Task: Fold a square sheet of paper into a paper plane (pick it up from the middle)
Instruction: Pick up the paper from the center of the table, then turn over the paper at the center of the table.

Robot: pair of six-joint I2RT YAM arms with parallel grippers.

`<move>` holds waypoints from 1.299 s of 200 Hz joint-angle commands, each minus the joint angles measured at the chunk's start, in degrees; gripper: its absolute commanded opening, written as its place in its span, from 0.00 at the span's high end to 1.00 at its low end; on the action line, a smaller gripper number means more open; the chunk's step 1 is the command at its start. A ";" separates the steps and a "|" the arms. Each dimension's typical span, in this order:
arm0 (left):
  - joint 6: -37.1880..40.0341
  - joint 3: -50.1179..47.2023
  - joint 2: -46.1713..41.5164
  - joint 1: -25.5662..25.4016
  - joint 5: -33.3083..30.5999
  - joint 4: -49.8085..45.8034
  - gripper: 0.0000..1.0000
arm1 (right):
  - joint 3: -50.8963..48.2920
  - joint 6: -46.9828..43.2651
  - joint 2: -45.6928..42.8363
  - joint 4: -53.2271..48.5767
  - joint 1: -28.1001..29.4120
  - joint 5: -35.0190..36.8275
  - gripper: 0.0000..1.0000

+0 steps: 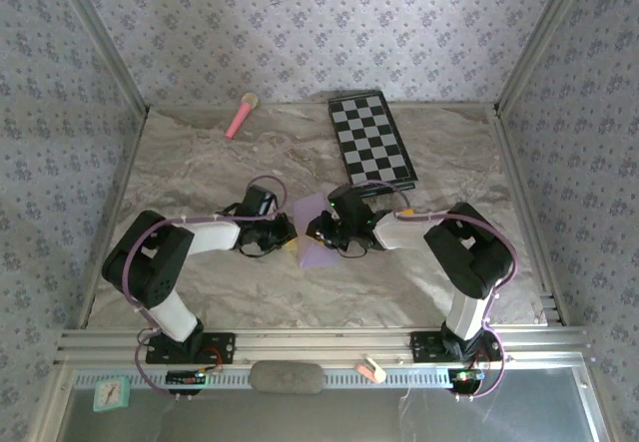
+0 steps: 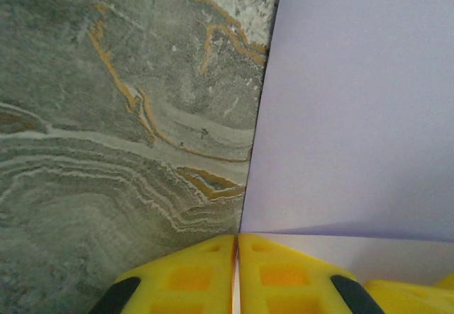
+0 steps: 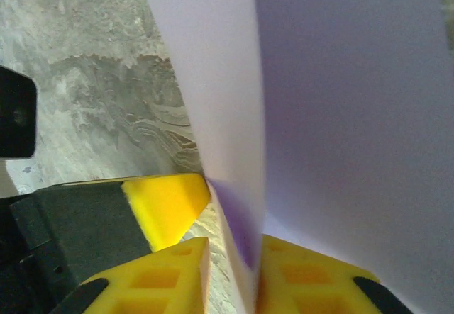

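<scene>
The pale lilac square sheet of paper (image 1: 316,251) lies mid-table between both grippers, partly lifted and bent. My left gripper (image 1: 289,234) is at its left edge. In the left wrist view its yellow fingers (image 2: 284,278) are shut on a thin sliver of the paper's (image 2: 355,115) edge. My right gripper (image 1: 319,230) meets it from the right. In the right wrist view an upright fold of the paper (image 3: 340,115) rises between that gripper's (image 3: 234,275) parted fingers. The fold rests against the right finger (image 3: 312,278), and table shows beside the left one. A left-gripper finger (image 3: 167,204) sits just beyond.
A black-and-white checkered board (image 1: 372,140) lies at the back right, close behind the right arm. A pink microphone-like stick (image 1: 241,115) rests at the back left. The marble table (image 1: 200,163) is walled on three sides, with a metal rail (image 1: 319,342) along the near edge.
</scene>
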 commanded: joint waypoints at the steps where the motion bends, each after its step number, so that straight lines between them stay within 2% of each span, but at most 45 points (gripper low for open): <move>1: 0.75 -0.14 -0.53 0.48 1.10 -2.68 0.89 | -0.14 -1.64 0.86 1.21 0.41 -0.27 0.81; 33: 1.83 0.40 -5.86 3.21 1.29 -5.49 0.86 | 0.27 -4.93 0.26 -0.03 0.38 1.65 0.91; 59: 2.79 -1.07 -13.49 7.16 3.11 -5.94 0.78 | 1.67 -10.39 -2.27 -1.52 0.10 3.46 0.95; 94: 3.05 -3.20 -25.14 12.42 7.19 -5.31 0.59 | 2.87 -15.88 -7.69 0.97 -1.79 1.46 0.97; 111: 2.71 -2.92 -29.01 13.91 9.93 -5.09 0.42 | 2.96 -16.94 -10.00 4.64 -3.39 -2.45 0.97; 134: 0.95 -2.43 -31.36 14.22 13.22 -3.00 0.25 | 4.03 -16.72 -12.55 8.47 -5.65 -8.07 0.97; 164: -3.37 -2.51 -30.89 14.14 18.50 4.28 0.14 | 5.60 -14.04 -14.75 13.11 -7.78 -13.86 0.97; 190: -6.23 -2.42 -30.26 13.13 21.52 11.43 0.08 | 6.46 -9.52 -14.90 17.48 -8.62 -17.36 0.96; 220: -5.23 0.06 -29.02 10.26 21.75 12.24 0.06 | 7.25 -4.39 -13.53 22.42 -8.75 -20.50 0.96; 253: -5.12 2.14 -26.91 8.60 22.65 13.13 0.11 | 7.25 -1.78 -12.88 24.79 -8.73 -21.90 0.95; 260: -5.04 2.31 -26.83 8.59 22.81 13.57 0.15 | 7.24 -1.63 -12.80 24.87 -8.73 -22.16 0.95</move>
